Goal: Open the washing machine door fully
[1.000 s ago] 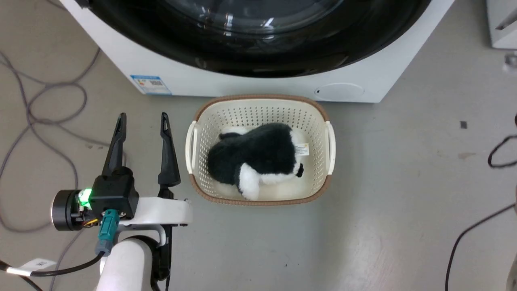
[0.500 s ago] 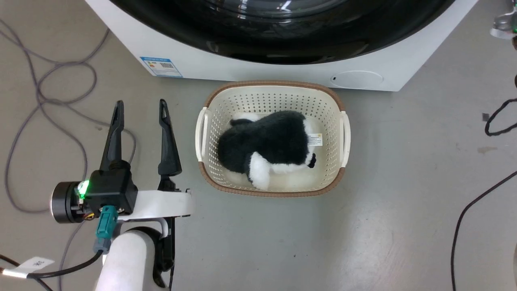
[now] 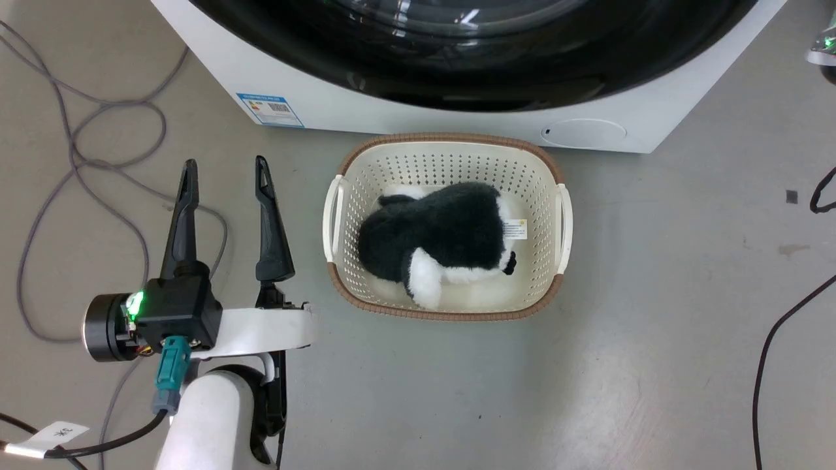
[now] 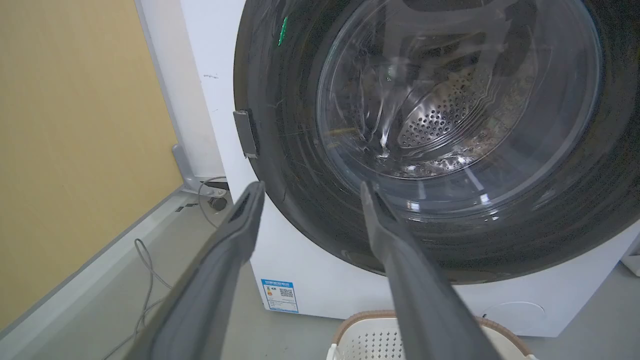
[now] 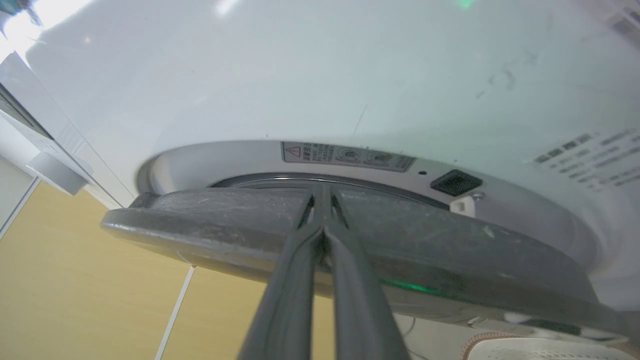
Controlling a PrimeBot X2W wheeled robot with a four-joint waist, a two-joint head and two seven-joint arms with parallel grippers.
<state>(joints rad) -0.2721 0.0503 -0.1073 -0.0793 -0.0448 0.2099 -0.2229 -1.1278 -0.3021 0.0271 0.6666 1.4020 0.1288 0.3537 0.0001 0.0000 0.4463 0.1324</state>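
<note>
Your right end effector (image 5: 322, 200) had its 2 fingers pressed together, holding nothing. Their tips were at the rim of the washing machine door (image 5: 225, 225), on the side where the latch socket (image 5: 456, 182) showed in the front of the washing machine (image 5: 300, 75). The door seemed to stand a little off the front, so I judged the opening as only begun. Your left end effector (image 3: 226, 163) was spread wide and empty, low beside the basket (image 3: 444, 314) with the plush toy (image 3: 437, 241), well apart from the door.

To do this step well, you needed to hook the closed fingers behind the rim and not on the glossy face, where they could slip. You also needed to follow the arc around the hinge plate (image 4: 245, 132) and not pull straight. The hinge was on the left side, so the left arm probably had to be out of the swing. The basket stood on the floor just before the machine.

About writing: a warning label (image 5: 347, 156) with a red triangle sat on the recessed ring behind the door, but its text was too small to read. A blue sticker (image 3: 270, 109) low on the front carried a code pattern, also unreadable. No brand name could be read.
</note>
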